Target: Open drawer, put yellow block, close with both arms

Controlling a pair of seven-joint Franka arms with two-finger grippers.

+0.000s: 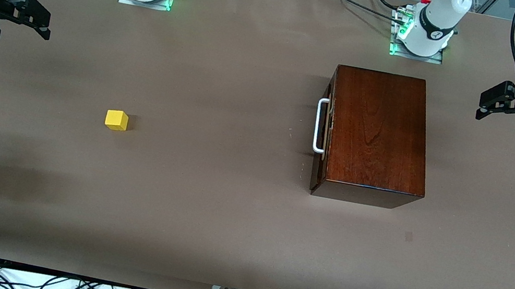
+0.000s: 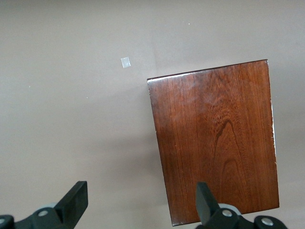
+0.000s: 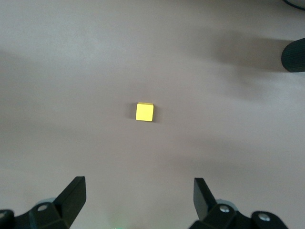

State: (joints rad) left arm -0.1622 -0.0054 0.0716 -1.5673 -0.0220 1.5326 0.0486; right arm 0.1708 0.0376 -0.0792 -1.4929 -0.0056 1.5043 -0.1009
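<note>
Small yellow cube [image 1: 116, 120] sits on bare brown table [image 1: 222, 223], well apart from the closed reddish-brown wooden box [image 1: 376, 133] (white handle [image 1: 319, 126]); left gripper [image 2: 138, 202] and right gripper [image 3: 138, 198] both spread wide, holding nothing.

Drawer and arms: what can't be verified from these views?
- drawer interior: front view, drawer shut in the box.
- handle: left wrist view, hidden under the box top.
- Arm links: front view, cut off by frame edges above the left gripper and right gripper.
</note>
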